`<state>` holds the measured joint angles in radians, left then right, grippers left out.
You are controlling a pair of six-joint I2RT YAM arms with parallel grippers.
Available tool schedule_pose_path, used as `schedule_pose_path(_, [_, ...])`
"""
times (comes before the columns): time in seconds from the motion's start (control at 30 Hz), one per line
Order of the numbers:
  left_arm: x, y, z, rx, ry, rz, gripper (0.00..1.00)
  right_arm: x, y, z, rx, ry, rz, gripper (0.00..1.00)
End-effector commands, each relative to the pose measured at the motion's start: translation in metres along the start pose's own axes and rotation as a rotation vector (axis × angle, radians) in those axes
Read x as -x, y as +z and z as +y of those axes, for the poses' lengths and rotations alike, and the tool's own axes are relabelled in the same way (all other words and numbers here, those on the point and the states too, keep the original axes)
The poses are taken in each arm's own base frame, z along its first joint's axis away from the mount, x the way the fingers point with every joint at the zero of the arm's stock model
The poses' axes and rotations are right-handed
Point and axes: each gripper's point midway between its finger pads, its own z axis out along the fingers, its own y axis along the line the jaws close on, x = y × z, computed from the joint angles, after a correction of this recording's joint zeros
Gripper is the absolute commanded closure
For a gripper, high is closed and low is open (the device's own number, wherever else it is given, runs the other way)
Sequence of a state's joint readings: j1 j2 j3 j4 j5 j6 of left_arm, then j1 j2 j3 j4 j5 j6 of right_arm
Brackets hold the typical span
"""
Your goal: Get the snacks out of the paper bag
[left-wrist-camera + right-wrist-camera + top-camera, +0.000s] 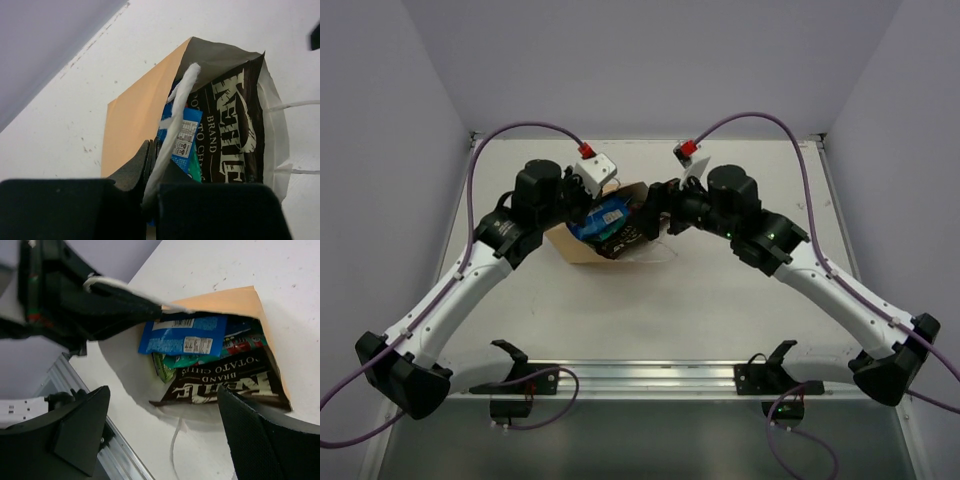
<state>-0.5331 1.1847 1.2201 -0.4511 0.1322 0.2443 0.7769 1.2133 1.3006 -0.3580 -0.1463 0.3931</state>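
As one paper bag (235,302) gapes, one brown chip bag (225,385) inside

Paper bag (131,120): matt tan kraft paper, pale inside. Handle (176,125): white twisted cord. Brown chip bag (232,140), blue-white packet (180,337): glossy film. Worktop (650,310): smooth matt white.

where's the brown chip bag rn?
Inside the paper bag lying mid-table in the top view; in the right wrist view the brown chip bag sits just below the blue packet.
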Motion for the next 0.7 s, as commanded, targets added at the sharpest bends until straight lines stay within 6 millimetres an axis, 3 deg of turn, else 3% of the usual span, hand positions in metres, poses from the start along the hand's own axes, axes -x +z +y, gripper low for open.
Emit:
schedule_pose_path(0.0, [0.012, -0.01, -0.013, -0.019, -0.029, -0.075, 1.0, 0.015, 0.021, -0.003, -0.048, 0.152, -0.101, 0.1])
schedule_pose_path(0.23, [0.031, -0.019, -0.014, -0.005, -0.135, -0.134, 1.0, -0.029, 0.061, -0.024, -0.086, 0.292, -0.063, 0.25])
schedule_pose_path(0.4, [0.036, -0.017, -0.012, 0.014, -0.202, -0.152, 1.0, -0.064, 0.073, -0.038, -0.092, 0.342, -0.049, 0.29])
schedule_pose_path(0.53, [0.033, -0.013, -0.014, 0.016, -0.249, -0.157, 1.0, -0.075, 0.078, -0.046, -0.103, 0.374, -0.07, 0.34])
schedule_pose_path(0.67, [0.02, -0.006, -0.02, 0.001, -0.254, -0.131, 1.0, -0.072, 0.09, -0.05, -0.102, 0.4, -0.112, 0.34])
